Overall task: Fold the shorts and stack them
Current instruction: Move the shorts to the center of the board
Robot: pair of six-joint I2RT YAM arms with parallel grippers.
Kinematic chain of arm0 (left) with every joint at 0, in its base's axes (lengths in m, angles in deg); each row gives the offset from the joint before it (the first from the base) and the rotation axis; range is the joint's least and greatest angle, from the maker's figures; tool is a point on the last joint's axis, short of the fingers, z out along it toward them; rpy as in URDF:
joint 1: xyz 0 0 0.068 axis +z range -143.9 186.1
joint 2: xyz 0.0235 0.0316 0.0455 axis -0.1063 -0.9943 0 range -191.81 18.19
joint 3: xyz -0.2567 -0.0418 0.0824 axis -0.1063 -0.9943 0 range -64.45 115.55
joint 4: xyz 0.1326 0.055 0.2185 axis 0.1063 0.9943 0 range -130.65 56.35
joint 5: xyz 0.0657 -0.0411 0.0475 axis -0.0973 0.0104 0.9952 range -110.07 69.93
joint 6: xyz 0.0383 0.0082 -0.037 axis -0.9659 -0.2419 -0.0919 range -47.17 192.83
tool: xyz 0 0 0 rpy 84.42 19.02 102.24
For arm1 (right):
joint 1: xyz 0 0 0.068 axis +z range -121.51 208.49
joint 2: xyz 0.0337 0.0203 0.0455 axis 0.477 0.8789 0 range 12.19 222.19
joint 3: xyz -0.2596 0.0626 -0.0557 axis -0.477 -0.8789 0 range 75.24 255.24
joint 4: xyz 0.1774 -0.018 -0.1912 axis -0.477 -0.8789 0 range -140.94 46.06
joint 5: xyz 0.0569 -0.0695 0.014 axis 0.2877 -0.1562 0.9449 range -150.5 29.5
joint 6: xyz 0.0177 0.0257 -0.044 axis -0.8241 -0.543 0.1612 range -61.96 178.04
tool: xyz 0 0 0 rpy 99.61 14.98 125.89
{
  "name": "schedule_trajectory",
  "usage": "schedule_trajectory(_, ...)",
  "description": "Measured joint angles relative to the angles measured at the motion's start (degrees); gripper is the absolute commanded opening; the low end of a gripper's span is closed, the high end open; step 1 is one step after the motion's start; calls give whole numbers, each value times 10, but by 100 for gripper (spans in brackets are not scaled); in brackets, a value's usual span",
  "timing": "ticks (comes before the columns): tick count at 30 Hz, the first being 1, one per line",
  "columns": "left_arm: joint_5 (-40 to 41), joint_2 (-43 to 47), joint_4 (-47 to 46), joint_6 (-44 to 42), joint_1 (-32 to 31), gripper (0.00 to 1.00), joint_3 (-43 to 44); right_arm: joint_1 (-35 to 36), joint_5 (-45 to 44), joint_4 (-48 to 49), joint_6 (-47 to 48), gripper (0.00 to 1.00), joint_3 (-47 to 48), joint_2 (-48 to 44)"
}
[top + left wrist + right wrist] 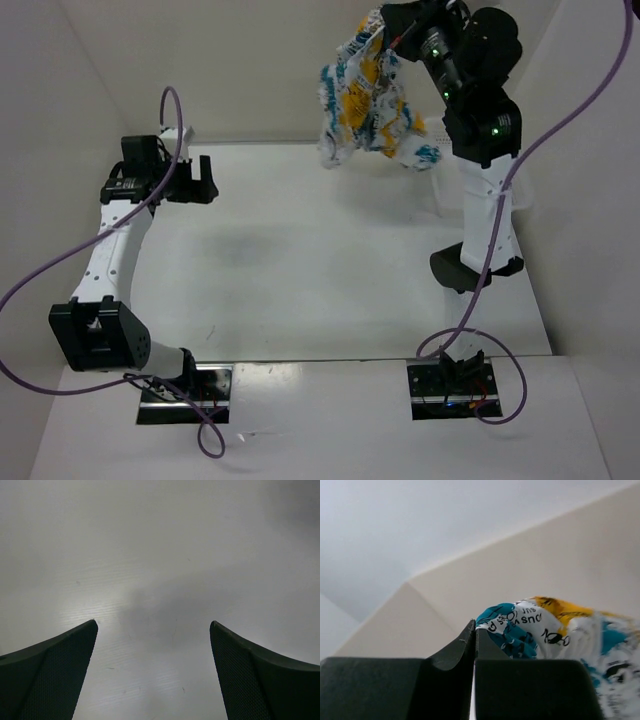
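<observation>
**Shorts (365, 95) aloft, far right**

I've got the right end effector (474, 630) pinched tight on the shorts, and they dangle crumpled high above the far right of the worktop (300, 270). My left end effector (153, 625) hovers at the far left, jaws spread wide over bare surface.

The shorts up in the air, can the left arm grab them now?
Probably not. The shorts dangle high at far right from the right arm, jaws shut; the left arm sits low, far across the table.
</observation>
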Motion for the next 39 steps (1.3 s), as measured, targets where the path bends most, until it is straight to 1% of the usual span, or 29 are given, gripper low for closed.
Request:
schedule_trajectory(3, -4, -3, 1, 0, 12, 100, 36, 3, 17, -5, -3, 0, 35, -12)
schedule_trajectory(5, -5, -4, 1, 0, 18, 100, 55, 3, 19, -27, -3, 0, 46, -12)
schedule_trajectory(6, -5, -4, 2, 0, 22, 100, 62, 3, 18, -44, -3, 10, 50, -9)
schedule_trajectory(7, -5, -4, 3, 0, 25, 100, 69, 3, 13, -72, -4, 16, 52, -3)
schedule_trajectory(8, -5, -4, 5, 0, 27, 100, 75, 5, 7, -99, -3, 26, 52, 5)
schedule_trajectory(9, -5, -4, 7, 0, 29, 100, 80, 9, -2, -130, -3, 45, 52, 18)
schedule_trajectory(10, -5, -4, 9, 0, 32, 100, 85, 15, -8, -157, -7, 52, 43, 31)
schedule_trajectory(12, -6, -4, 10, 0, 34, 100, 89, 33, -30, -194, -10, 65, -21, 49)
schedule_trajectory(13, -7, -4, 10, 0, 34, 100, 90, 45, -46, -216, -13, 79, -41, 69)
schedule_trajectory(15, -12, -4, 12, 0, 34, 100, 89, 64, -60, -252, -16, 89, -57, 117)
schedule_trajectory(16, -17, -3, 12, 0, 34, 100, 86, 71, -62, -267, -17, 91, -57, 142)
schedule_trajectory(18, -26, 5, 10, 0, 35, 100, 70, 83, -64, -296, -19, 91, -57, 175)
schedule_trajectory(20, -44, 21, 6, 0, 35, 100, 38, 87, -73, -309, -20, 91, -71, 179)
schedule_trajectory(21, -54, 32, 4, 0, 35, 97, 19, 88, -83, -312, -21, 91, -82, 171)
schedule_trajectory(25, -99, 72, -5, 2, 33, 83, -70, 90, -125, -313, -25, 91, -172, 93)
schedule_trajectory(26, -110, 81, -5, 2, 29, 76, -93, 91, -137, -309, -27, 91, -213, 59)
schedule_trajectory(27, -117, 88, -8, 3, 24, 73, -113, 91, -147, -312, -28, 90, -240, 33)
schedule_trajectory(28, -124, 96, -13, 2, 15, 70, -136, 93, -162, -291, -28, 90, -295, -5)
schedule_trajectory(29, -129, 104, -15, 2, 2, 65, -158, 94, -172, -258, -28, 86, -386, -66)
schedule_trajectory(31, -138, 115, -23, 2, -30, 60, -198, 92, -166, -195, -28, 80, -567, -175)
schedule_trajectory(32, -141, 120, -24, 2, -48, 60, -215, 86, -150, -169, -30, 75, -654, -231)
schedule_trajectory(33, -143, 123, -27, 1, -67, 60, -230, 77, -126, -146, -32, 66, -734, -283)
schedule_trajectory(34, -146, 126, -30, 1, -85, 78, -243, 64, -109, -128, -35, 61, -788, -320)
schedule_trajectory(35, -147, 127, -36, -1, -100, 89, -252, 52, -95, -103, -40, 55, -836, -351)
schedule_trajectory(36, -149, 128, -43, -2, -115, 94, -262, 39, -86, -87, -42, 45, -873, -373)
schedule_trajectory(37, -149, 128, -49, -2, -127, 98, -271, 29, -78, -67, -42, 39, -904, -386)
schedule_trajectory(38, -149, 127, -54, -1, -138, 100, -278, 26, -71, -49, -42, 36, -926, -390)
schedule_trajectory(39, -149, 123, -58, 1, -151, 100, -283, 26, -63, -33, -42, 35, -943, -387)
